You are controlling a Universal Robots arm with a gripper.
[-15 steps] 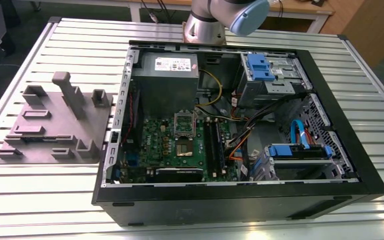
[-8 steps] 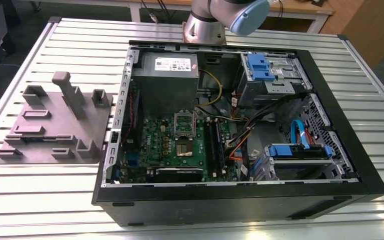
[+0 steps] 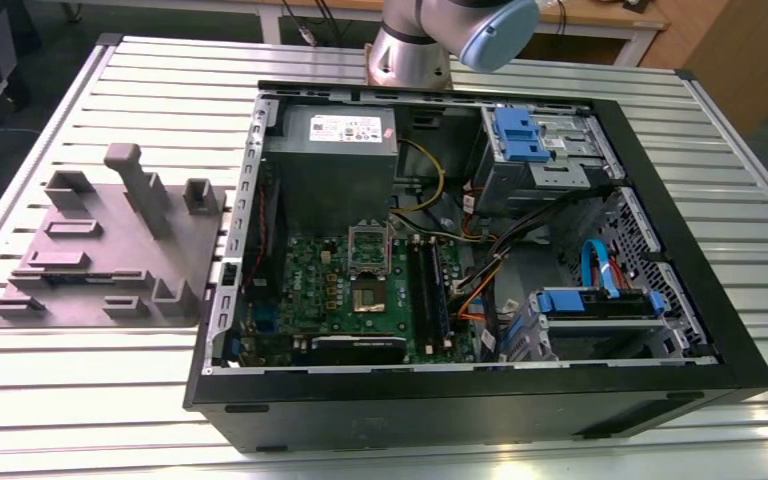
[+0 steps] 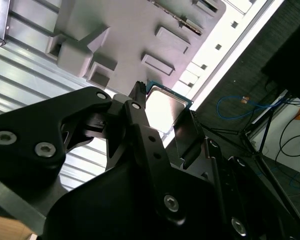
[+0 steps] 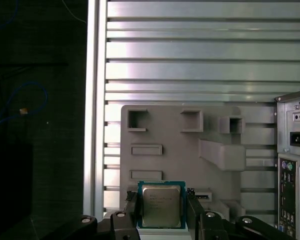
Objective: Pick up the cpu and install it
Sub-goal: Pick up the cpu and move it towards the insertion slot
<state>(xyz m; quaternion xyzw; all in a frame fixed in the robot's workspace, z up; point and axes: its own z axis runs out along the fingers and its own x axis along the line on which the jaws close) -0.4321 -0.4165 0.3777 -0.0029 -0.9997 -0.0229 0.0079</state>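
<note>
In the exterior view, the open computer case (image 3: 464,405) stands just beside the grey fixture plate (image 3: 104,250), and its motherboard socket (image 3: 368,292) is well apart from the plate. In the second wrist view, the gripper (image 4: 165,114) clamps the cpu (image 4: 166,104) by two opposite edges, over the plate. In the first wrist view, the chip sits level between the fingers (image 5: 194,212). With so thin an edge hold, the chip could slip or tilt, and a tilted chip would likely foul the socket.

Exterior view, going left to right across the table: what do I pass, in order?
grey fixture plate → left wall of the open computer case → green motherboard → blue drive bracket
</note>
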